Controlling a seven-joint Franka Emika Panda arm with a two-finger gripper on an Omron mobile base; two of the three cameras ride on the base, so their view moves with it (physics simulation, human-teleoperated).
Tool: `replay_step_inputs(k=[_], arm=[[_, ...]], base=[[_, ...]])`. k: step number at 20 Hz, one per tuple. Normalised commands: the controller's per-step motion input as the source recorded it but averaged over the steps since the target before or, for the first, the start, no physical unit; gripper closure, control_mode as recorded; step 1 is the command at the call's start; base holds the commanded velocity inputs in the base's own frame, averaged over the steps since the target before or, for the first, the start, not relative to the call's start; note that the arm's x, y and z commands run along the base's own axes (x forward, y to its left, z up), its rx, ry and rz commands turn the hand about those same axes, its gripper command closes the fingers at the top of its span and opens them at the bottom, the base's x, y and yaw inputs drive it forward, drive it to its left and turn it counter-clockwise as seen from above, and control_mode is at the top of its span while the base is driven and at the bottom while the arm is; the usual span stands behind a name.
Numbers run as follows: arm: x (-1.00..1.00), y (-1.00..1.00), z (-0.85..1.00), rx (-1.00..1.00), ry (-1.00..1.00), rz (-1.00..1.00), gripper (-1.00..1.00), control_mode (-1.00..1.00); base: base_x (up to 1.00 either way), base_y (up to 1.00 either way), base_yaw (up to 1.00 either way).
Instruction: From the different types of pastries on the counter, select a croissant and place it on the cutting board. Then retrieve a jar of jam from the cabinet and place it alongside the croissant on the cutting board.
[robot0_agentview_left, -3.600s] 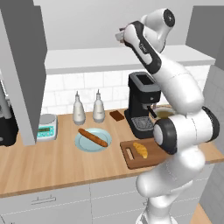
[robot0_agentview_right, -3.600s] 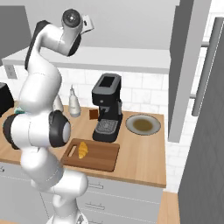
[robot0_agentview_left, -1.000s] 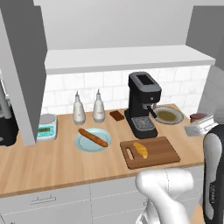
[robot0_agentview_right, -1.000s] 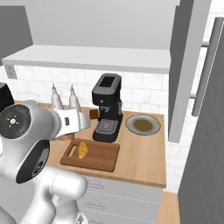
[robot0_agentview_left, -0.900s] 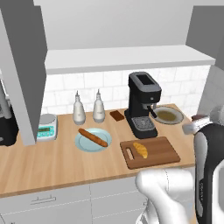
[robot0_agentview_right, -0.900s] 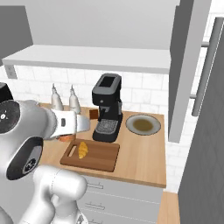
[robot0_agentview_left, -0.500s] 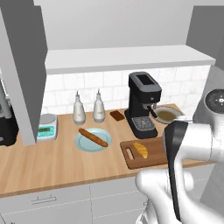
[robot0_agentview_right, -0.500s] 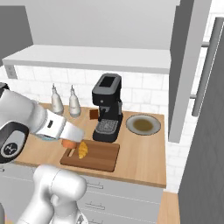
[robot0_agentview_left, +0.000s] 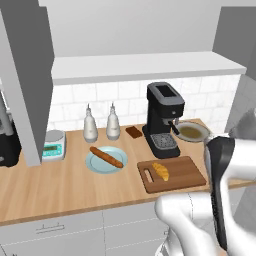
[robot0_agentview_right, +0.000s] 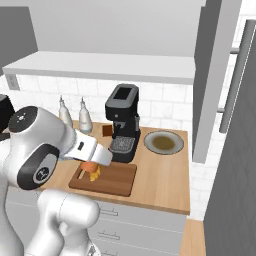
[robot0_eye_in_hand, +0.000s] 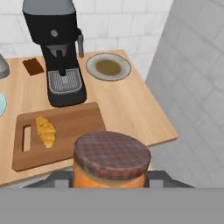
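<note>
In front of the cutting board (robot0_agentview_right: 107, 181), the gripper (robot0_agentview_right: 91, 166) has swung down from the cabinet, clamped on the jar of jam (robot0_eye_in_hand: 110, 163). Croissant (robot0_agentview_left: 160, 171) already sits on the board; judged next: set jar beside it.

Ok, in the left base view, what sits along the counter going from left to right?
Small green-white kitchen scale → pale blue plate with the long brown stick → dark brown wooden cutting board → round plate of brown liquid.

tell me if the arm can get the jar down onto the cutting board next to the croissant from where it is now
Probably yes. The jar of jam hangs just short of the cutting board, and the stretch beside the croissant is bare.
</note>
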Motion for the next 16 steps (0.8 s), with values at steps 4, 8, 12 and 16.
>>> replay_step_inputs(k=[4, 8, 12, 16], arm=[[-0.17, 0.0, -0.52, 0.01, -0.2, 0.1, 1.0, -1.0], [-0.24, 0.25, -1.0, -0.07, -0.68, 0.34, 1.0, -1.0], [-0.06, 0.07, -0.39, 0.02, -0.22, 0.14, 1.0, -1.0], [0.21, 0.27, -0.99, 0.15, -0.64, 0.33, 1.0, -1.0]], base=[[0.0, 0.0, 0.0], [0.0, 0.0, 0.0], [0.0, 0.0, 0.0], [0.0, 0.0, 0.0]])
